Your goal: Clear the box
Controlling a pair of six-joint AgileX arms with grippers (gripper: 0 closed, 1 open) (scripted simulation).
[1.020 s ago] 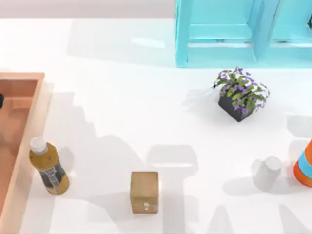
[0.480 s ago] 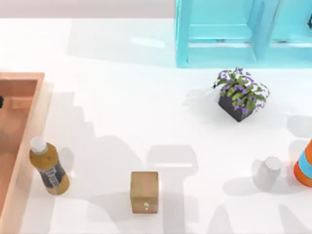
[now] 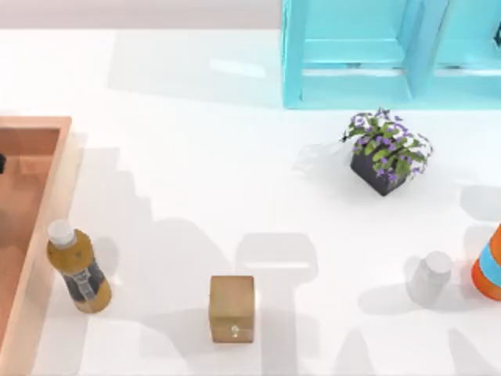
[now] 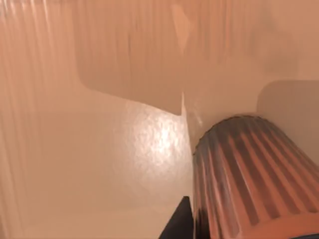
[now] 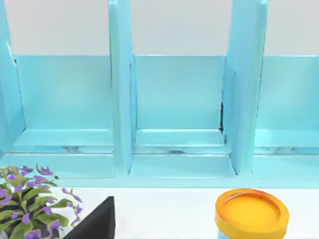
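The box sits at the left edge of the table in the top view, a shallow orange-brown wooden bin with thick lighter rim walls, cut off by the picture's left border. A small dark shape shows at that border over the box's inside; what it is cannot be told.

Just beside the box's right wall stands a bottle of amber liquid with a white cap and a dark label, tilted slightly. To its right, near the front edge, lies a small brown cube. A cyan shelf unit stands at the back right, and in front of it sits a dark pot of purple flowers. At the right front are a small white cylinder and, just beside it at the border, an orange and blue container.

The left wrist view looks down inside the box, with a ribbed brown cylinder close by against a wall. Whether the left gripper is released or clenched cannot be told.

The right wrist view faces the shelf unit, with the flowers and an orange-lidded container in front. The right gripper's state cannot be told either.
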